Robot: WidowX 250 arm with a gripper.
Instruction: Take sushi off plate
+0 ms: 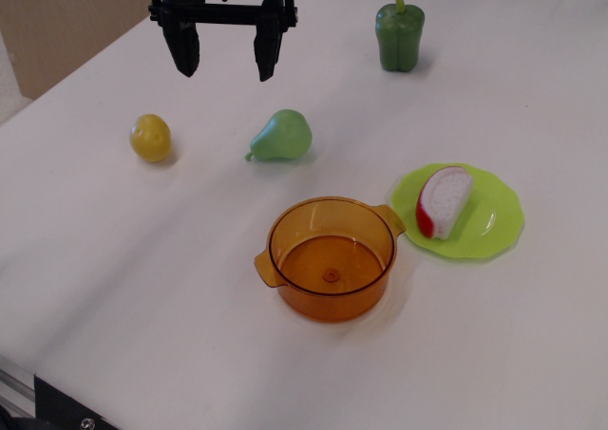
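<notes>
The sushi (444, 200), a white bumpy wedge with a red strip along its left side, lies on the lime-green scalloped plate (496, 223) at the right of the table. My black gripper (226, 67) hangs open and empty at the top left, well above the table and far from the plate. Its two fingers (185, 52) point down with a wide gap between them.
A transparent orange two-handled pot (331, 257) stands just left of the plate, one handle close to its rim. A green pear (282, 137) and a yellow lemon (151, 138) lie below the gripper. A green bell pepper (399, 35) stands at the back.
</notes>
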